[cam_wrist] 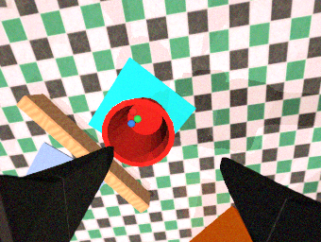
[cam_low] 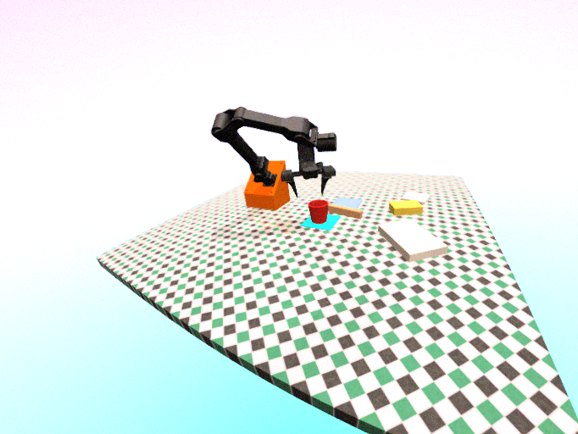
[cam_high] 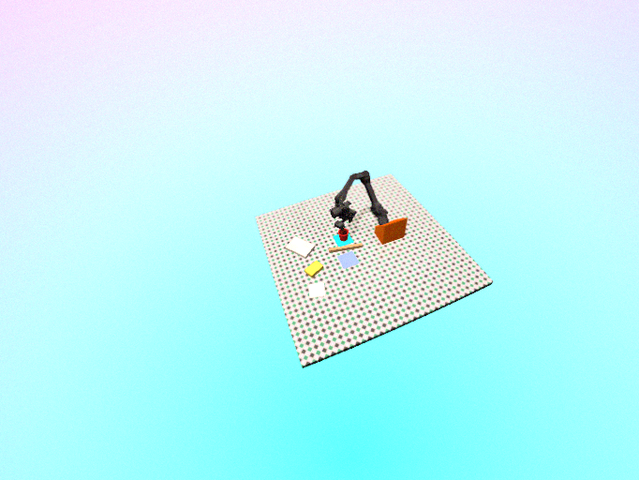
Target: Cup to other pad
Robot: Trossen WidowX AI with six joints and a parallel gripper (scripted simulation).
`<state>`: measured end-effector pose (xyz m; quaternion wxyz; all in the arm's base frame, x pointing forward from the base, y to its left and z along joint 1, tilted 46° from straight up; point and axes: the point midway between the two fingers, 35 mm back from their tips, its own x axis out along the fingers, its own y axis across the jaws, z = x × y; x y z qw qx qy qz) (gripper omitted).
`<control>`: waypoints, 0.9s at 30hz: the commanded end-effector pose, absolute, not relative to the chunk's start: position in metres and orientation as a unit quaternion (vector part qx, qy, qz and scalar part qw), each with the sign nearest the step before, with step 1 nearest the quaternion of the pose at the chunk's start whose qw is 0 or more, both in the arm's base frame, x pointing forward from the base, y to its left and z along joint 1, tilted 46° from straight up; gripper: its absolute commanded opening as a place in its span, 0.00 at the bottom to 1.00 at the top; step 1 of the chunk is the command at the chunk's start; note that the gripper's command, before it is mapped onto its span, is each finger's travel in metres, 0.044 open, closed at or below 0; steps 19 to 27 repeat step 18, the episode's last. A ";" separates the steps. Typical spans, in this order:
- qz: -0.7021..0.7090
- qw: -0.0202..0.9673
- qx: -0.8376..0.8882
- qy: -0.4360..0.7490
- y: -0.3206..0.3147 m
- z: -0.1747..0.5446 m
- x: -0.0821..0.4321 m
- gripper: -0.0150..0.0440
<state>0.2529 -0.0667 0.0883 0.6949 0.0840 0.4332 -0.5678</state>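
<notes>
The red cup (cam_high: 343, 235) (cam_low: 318, 212) (cam_wrist: 108, 137) stands upright on the cyan pad (cam_high: 336, 239) (cam_low: 328, 225) (cam_wrist: 134, 80). In the wrist view a green marble (cam_wrist: 137, 119) and a blue marble (cam_wrist: 131, 124) lie inside it. The periwinkle pad (cam_high: 348, 260) (cam_low: 347, 203) (cam_wrist: 46, 160) bears nothing. My gripper (cam_low: 308, 195) (cam_wrist: 167, 156) is wide open and empty, with its fingertips above the cup's rim and clear of it.
A wooden bar (cam_high: 346, 247) (cam_low: 345, 211) (cam_wrist: 85, 150) lies between the two pads. A yellow block (cam_high: 313, 268) (cam_low: 405, 208), a cream slab (cam_high: 300, 246) (cam_low: 413, 239) and a white square (cam_high: 317, 290) (cam_low: 416, 197) lie to one side. The orange base block (cam_high: 392, 231) (cam_low: 267, 198) stands by the arm.
</notes>
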 end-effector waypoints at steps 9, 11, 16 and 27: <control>-0.565 0.698 0.089 0.431 -0.034 0.119 0.255 1.00; -0.565 0.698 0.089 0.430 -0.031 0.122 0.254 1.00; -0.565 0.698 0.086 0.431 -0.033 0.120 0.254 1.00; -0.565 0.698 0.086 0.431 -0.033 0.120 0.254 1.00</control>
